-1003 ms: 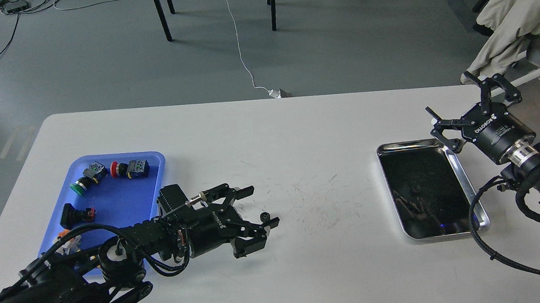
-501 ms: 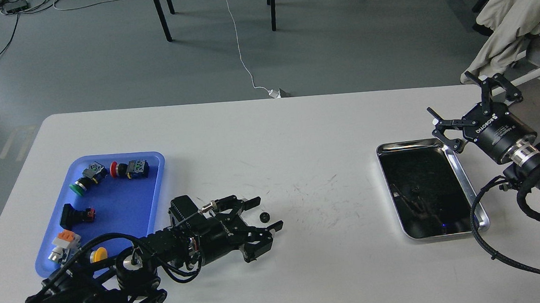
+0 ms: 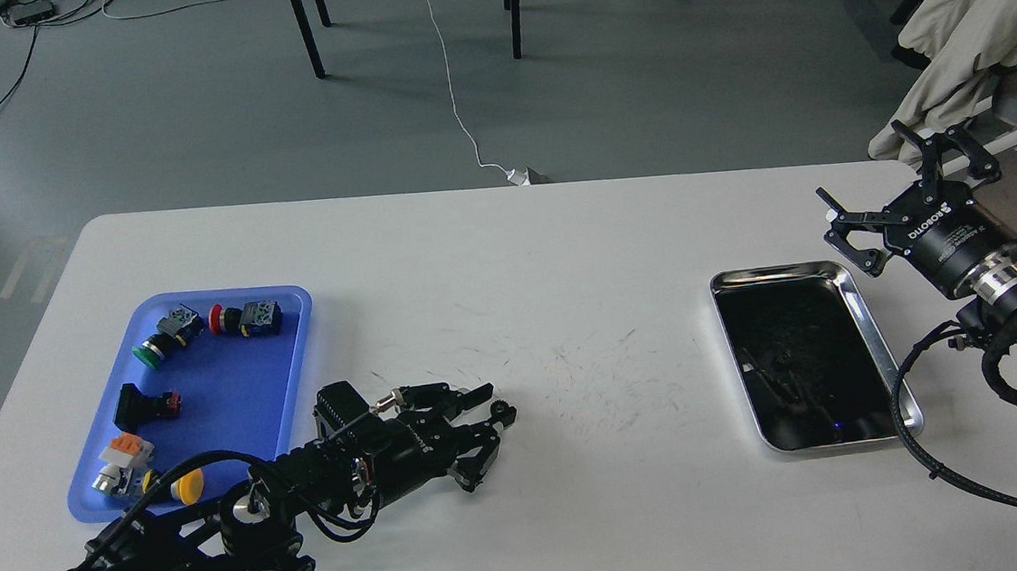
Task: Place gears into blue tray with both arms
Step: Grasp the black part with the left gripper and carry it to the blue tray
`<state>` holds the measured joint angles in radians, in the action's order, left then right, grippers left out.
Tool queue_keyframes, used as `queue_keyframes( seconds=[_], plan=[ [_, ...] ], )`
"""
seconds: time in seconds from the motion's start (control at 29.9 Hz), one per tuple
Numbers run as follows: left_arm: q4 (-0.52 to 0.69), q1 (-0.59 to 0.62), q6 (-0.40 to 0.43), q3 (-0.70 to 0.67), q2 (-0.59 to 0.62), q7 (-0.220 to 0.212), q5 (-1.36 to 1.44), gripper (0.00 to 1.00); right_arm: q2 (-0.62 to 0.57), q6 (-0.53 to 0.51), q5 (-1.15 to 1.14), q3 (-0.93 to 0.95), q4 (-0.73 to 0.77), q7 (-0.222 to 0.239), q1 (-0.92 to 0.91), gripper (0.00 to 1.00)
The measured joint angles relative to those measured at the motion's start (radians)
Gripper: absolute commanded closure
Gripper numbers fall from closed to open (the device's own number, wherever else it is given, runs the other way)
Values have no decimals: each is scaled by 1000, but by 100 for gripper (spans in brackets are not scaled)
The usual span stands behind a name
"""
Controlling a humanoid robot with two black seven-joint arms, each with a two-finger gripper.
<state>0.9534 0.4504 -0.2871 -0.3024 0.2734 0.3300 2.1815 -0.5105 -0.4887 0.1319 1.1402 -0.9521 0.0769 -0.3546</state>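
A tiny black gear [image 3: 501,407] lies on the white table just right of the blue tray [image 3: 226,389]. My left gripper [image 3: 492,405] reaches in low from the lower left, its two fingers closed in on the gear from either side. The right gripper [image 3: 904,174] hovers open beyond the far right corner of the silver tray, holding nothing. No other gear can be made out; the silver tray's dark, reflective floor hides anything small in it.
Several push-button switches lie in the blue tray, among them a green one [image 3: 153,347], a red one [image 3: 242,318] and a yellow one [image 3: 181,485]. A shiny silver tray [image 3: 780,271] sits at the right. A chair with cloth [image 3: 970,31] stands beyond the table's right corner.
My left gripper has sunk toward the table and its fingers have narrowed from wide open onto the gear. The right gripper has drifted slightly up and to the right, still open.
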Motion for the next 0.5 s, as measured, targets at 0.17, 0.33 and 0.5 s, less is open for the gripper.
queue_keyframes(
  seconds=[0.17, 0.33, 0.5],
  plan=[
    [1, -6, -8, 0, 3, -4, 0, 91, 0, 0, 0, 1, -2, 0, 0, 3],
    [26, -6, -36, -7, 33, -10, 1, 91, -6, 0, 0, 4, -5, 0, 0, 3],
    [180, 54, -23, -25, 200, -63, 1, 91, -11, 0, 1, 17, -8, 0, 0, 3]
  ],
)
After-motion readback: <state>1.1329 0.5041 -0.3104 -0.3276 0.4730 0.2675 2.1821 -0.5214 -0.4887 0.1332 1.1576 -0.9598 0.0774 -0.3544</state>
